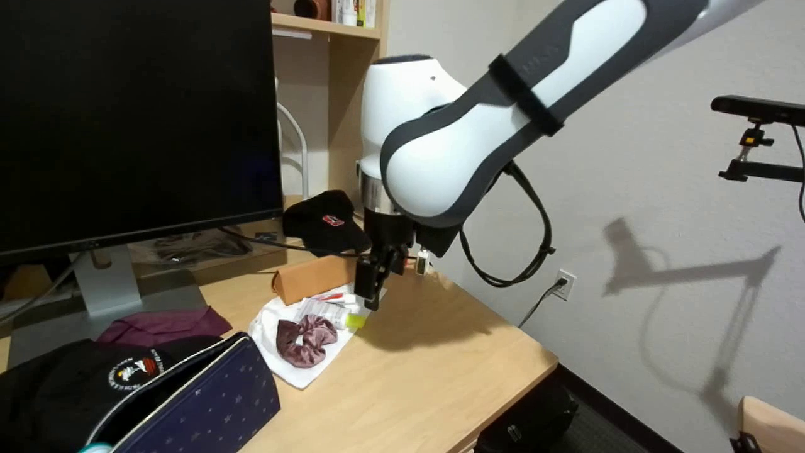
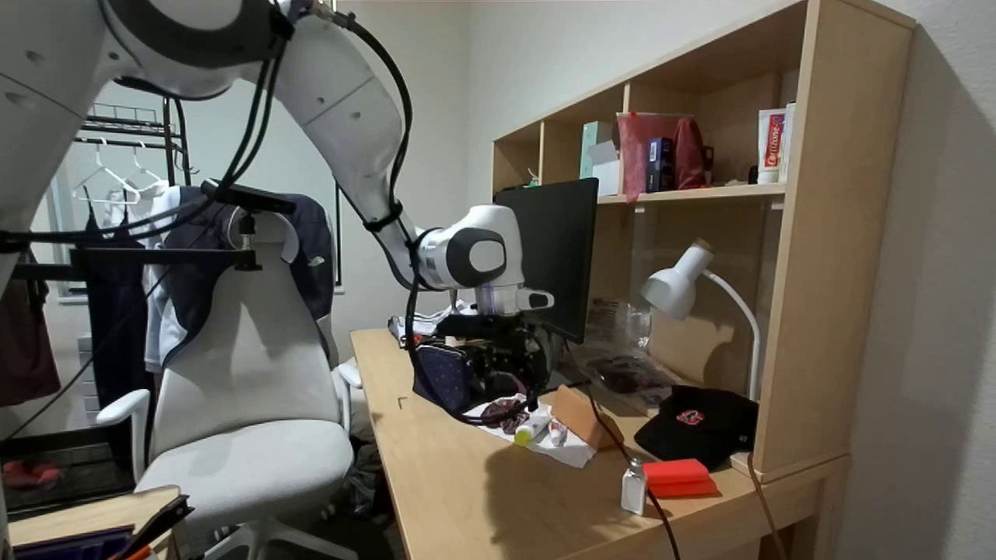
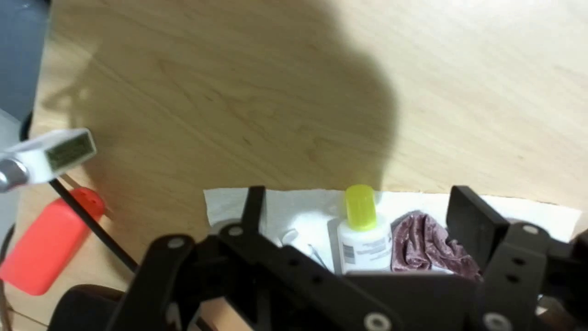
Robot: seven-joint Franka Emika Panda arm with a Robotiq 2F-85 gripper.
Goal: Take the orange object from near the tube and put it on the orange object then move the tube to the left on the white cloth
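Wrist view: hovering above wooden desk (image 3: 459,92) with gripper (image 3: 358,197) spread wide, holding nothing — framing yellow-capped white bottle (image 3: 365,250) lying on white cloth (image 3: 303,209), just beside mauve scrunchie (image 3: 413,243).

In an exterior view: pointing gripper down near bottle; showing orange-tan case (image 1: 317,279) lying along far edge of cloth, and dark blue pouch (image 1: 214,402) standing unzipped in foreground.

In an exterior view: showing red-orange case (image 2: 681,478) lying apart from cloth, just beside metal-topped white container (image 2: 633,490) and near black baseball cap (image 2: 692,435); also showing small white-and-red item (image 2: 557,433) resting on cloth between bottle and orange-tan case — possibly the tube, too small to be sure.
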